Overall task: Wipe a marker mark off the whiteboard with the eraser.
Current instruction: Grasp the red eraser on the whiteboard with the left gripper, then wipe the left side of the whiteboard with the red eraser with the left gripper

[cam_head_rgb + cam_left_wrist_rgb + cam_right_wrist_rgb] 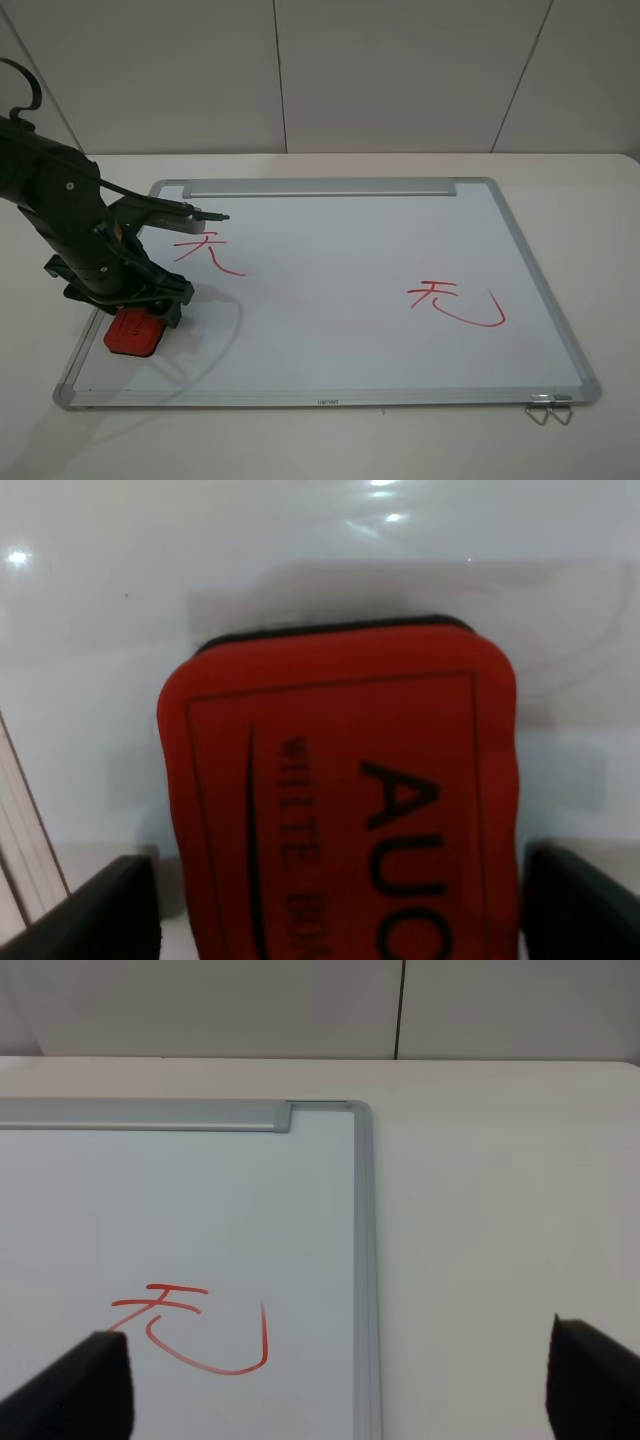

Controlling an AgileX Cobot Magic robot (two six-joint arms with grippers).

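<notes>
Left gripper (135, 312) sits over the eraser (134, 334) on the near-left corner of the whiteboard (330, 340); right gripper (330, 1390) is spread wide high above the table with nothing between.
The eraser lies flat, felt side down, between the left fingers (90, 915). Its long axis runs parallel to them, the far short end points straight away from the wrist, and the black lettering runs along that axis. Each finger sits tight beside a long side (actual contact or squeeze: cannot tell). The marker mark (207, 251) is just past the gripper's front, toward the tray strip (320, 187), apart from the eraser. The larger hooked character (455, 303) is well off to the left gripper's side and shows in the right wrist view.
</notes>
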